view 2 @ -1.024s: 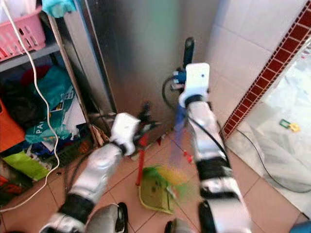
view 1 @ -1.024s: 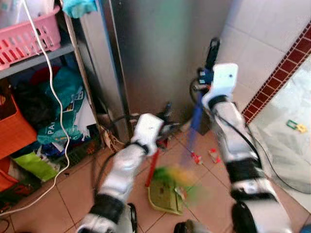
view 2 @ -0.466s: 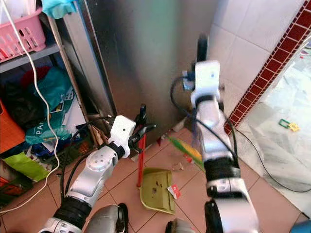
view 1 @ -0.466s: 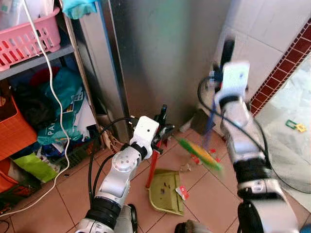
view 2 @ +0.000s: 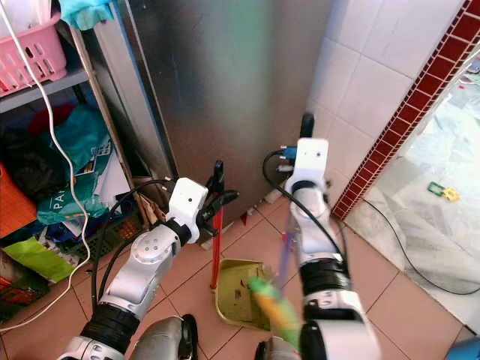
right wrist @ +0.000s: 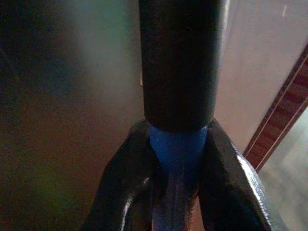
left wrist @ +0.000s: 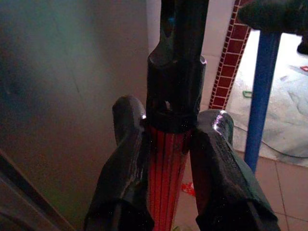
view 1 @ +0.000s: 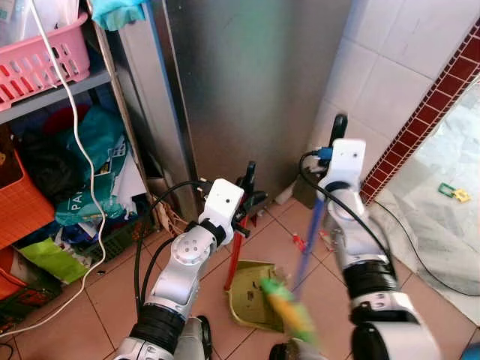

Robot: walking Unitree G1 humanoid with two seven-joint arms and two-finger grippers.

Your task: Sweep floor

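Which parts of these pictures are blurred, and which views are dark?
Both eye views: the green-yellow broom head is smeared by motion, while the green plastic dustpan stays sharp. Left wrist view: dim, yet the red ribbed dustpan handle reads clearly. Right wrist view: very dark, with the blue broom pole soft.

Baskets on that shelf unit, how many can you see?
At least 3: a pink basket on the upper shelf, an orange basket below it at the edge, a dark green one low down; others may be hidden.
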